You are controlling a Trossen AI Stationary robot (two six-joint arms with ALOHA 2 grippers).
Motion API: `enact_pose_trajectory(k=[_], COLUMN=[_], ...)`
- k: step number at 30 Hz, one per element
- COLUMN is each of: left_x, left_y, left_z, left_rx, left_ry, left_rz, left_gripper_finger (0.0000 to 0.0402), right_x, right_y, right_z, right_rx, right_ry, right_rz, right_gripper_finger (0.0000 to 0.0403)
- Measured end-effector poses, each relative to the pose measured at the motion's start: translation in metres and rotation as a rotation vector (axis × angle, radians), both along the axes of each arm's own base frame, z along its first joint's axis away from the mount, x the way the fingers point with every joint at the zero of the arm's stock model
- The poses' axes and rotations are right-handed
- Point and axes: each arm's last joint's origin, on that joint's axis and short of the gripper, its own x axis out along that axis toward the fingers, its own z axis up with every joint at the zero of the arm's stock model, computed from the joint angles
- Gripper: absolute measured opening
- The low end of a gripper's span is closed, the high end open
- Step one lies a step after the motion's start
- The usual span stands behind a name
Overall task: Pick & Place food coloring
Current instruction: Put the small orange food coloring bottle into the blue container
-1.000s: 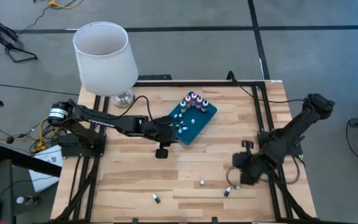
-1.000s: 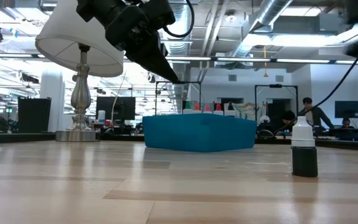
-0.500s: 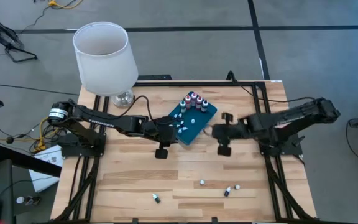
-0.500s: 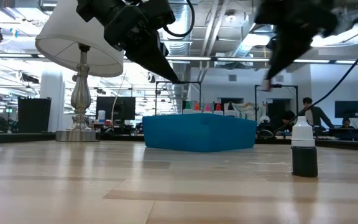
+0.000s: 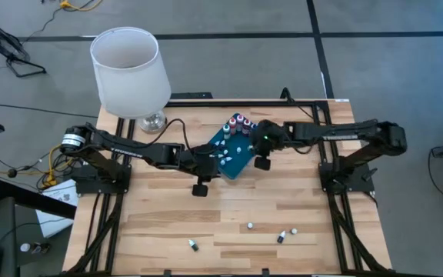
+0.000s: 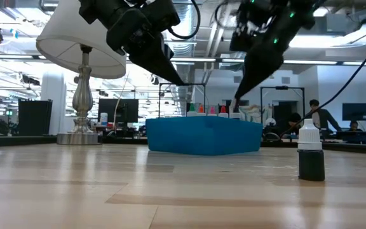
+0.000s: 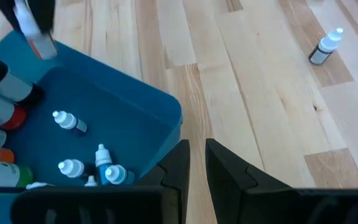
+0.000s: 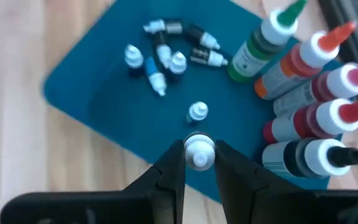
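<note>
Moved: right arm has swung in from the table's near right corner and now reaches across over the teal tray [image 5: 237,150], while the left arm sits where it was at the tray's near-left edge.
Right gripper: right gripper [image 8: 199,163] is clamped on a small white-capped bottle [image 8: 199,151], cap pointing up between the fingers.
Key relation: the held bottle hangs directly above the tray's floor, close to the row of taller bottles [image 8: 316,124] along one side; a straight drop looks like it lands inside, I'd judge.
Left gripper: left gripper [image 7: 196,163] is pinched shut on nothing, its tips over the tray's wall.
Loose bottles: small bottles in the tray [image 7: 86,158] already lie on their sides or stand upright; four bottles on the table [image 5: 250,228] wait near the front edge, well apart from both arms, somewhat nearer the right arm's side.
Hard to make out: the held bottle's body is hidden under the fingers, so its colour is unknown; from table height the tray wall hides everything lying inside.
</note>
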Motion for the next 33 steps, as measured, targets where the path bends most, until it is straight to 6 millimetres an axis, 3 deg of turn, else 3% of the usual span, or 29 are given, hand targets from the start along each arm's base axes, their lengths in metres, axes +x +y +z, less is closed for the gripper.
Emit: enact_pose_trajectory(k=[8,14,18,33], left_x=[0.0,0.0,0.0,-0.001], left_y=[0.0,0.0,0.0,0.0], left_z=[0.0,0.0,0.0,0.0], left_rx=[0.003,0.003,0.002,0.002], left_ry=[-0.001,-0.002,-0.001,0.006], left_rz=[-0.002,-0.001,-0.001,-0.001], left_gripper_finger=[0.0041,0.0041,0.0041,0.0041], right_x=[0.011,0.016,0.022,0.03], right_y=[-0.038,-0.055,-0.06,-0.062], right_z=[-0.027,-0.044,-0.054,-0.055], right_rx=[0.069,0.105,0.135,0.156], right_ry=[0.016,0.013,0.03,0.05], right_rz=[-0.046,-0.074,-0.071,-0.079], right_gripper_finger=[0.0065,0.0066,0.0066,0.0066])
